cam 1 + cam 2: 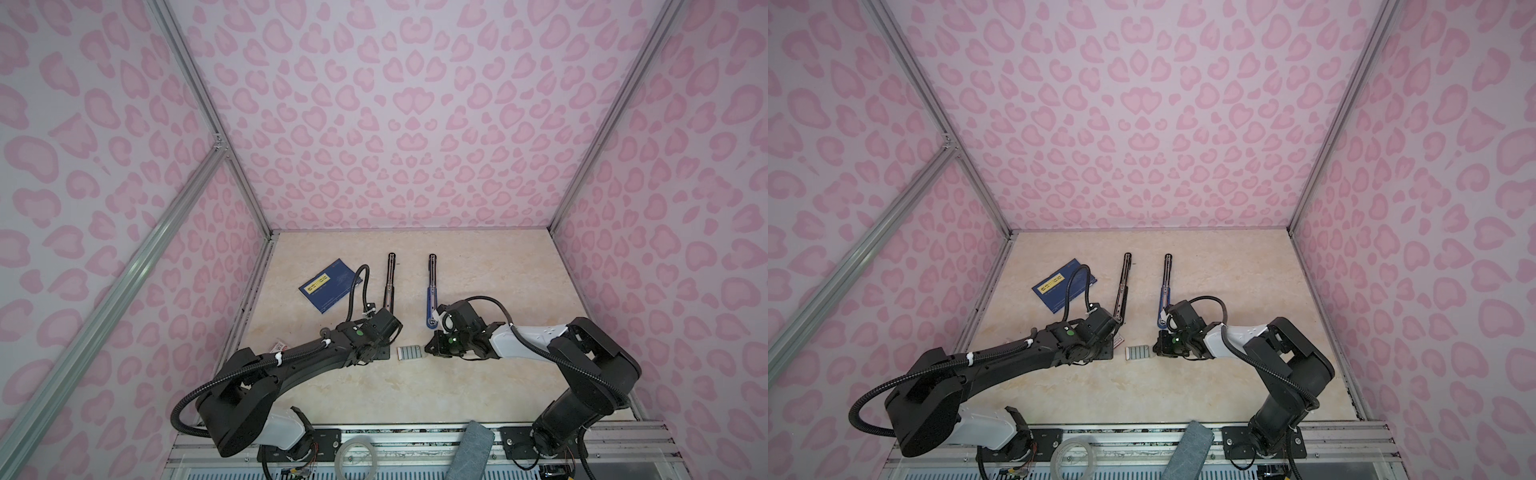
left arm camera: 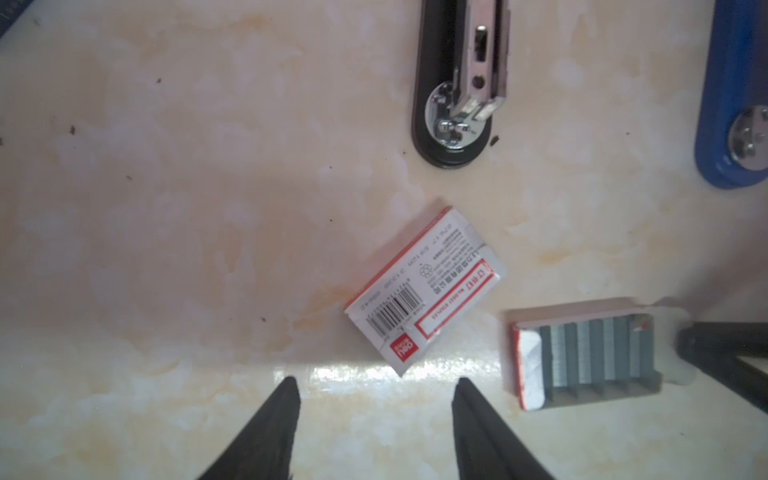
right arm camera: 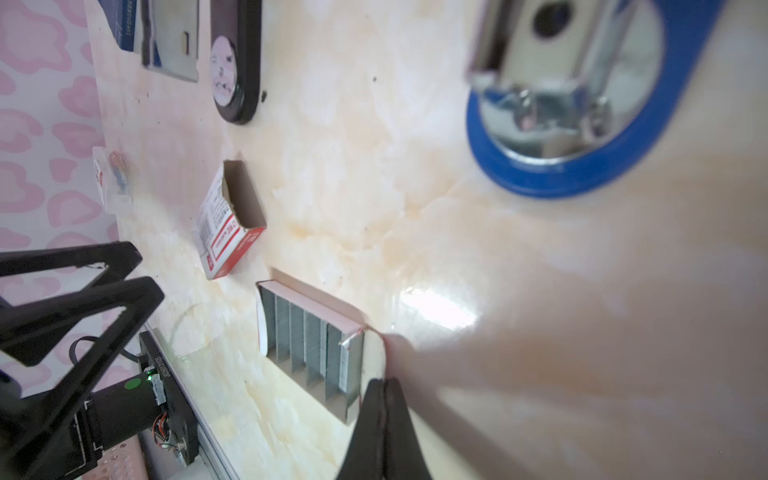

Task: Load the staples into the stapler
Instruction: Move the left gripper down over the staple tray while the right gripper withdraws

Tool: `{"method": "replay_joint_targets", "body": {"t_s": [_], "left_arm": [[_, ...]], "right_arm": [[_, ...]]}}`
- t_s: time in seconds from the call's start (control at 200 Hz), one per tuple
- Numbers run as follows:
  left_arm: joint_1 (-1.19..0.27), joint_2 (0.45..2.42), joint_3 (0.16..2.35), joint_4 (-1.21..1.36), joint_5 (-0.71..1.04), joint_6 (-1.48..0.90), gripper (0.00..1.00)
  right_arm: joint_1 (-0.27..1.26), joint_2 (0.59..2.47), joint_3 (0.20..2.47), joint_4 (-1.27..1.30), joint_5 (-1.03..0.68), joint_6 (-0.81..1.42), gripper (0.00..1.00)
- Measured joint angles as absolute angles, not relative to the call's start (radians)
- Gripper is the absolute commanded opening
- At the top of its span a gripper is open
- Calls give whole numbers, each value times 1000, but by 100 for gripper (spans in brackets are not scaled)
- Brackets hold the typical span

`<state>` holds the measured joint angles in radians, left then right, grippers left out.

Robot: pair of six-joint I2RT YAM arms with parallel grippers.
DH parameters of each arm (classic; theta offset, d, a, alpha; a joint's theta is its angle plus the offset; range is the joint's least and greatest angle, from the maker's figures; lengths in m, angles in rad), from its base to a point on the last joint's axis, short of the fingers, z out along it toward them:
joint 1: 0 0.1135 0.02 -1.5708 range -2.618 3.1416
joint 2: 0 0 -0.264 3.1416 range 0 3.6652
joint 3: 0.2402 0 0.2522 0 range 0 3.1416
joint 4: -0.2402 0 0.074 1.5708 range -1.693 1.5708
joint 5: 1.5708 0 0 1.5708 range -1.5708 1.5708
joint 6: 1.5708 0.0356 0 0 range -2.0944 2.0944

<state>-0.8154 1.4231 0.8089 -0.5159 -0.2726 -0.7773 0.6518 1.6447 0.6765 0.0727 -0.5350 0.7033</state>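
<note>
The staples are grey strips lying side by side in an open cardboard tray on the table. Behind them lie two opened staplers, one black and one blue. My left gripper is open and empty, left of the tray and just in front of the white red-labelled box. My right gripper is shut. Its tips rest at the tray's white end flap; whether they pinch it does not show.
A dark blue booklet with a yellow label lies at the back left. A small clear packet lies by the left wall. A tape roll and a grey cloth rest on the front rail. Pink patterned walls enclose the table.
</note>
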Motion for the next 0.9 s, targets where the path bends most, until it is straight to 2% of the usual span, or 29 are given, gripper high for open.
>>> {"method": "replay_joint_targets", "body": {"t_s": [0.215, 0.385, 0.505, 0.54, 0.56, 0.585, 0.9], "left_arm": [[-816, 1423, 847, -524, -208, -759, 61], [-818, 1422, 874, -509, -86, -730, 52], [-823, 1435, 904, -492, 15, -710, 38], [-825, 1448, 915, -485, 43, -709, 37], [-827, 1456, 921, -484, 60, -709, 32], [-828, 1469, 932, -482, 85, -706, 30], [-855, 1662, 1073, -497, 251, -701, 24]], "right_arm": [[656, 1600, 654, 52, -542, 688, 27], [656, 1563, 641, 43, -533, 683, 22], [653, 1524, 624, 35, -517, 677, 19], [653, 1510, 618, 33, -513, 677, 19], [652, 1501, 613, 33, -510, 677, 19], [651, 1489, 609, 31, -505, 676, 19], [615, 1382, 537, 5, -442, 661, 16]]}}
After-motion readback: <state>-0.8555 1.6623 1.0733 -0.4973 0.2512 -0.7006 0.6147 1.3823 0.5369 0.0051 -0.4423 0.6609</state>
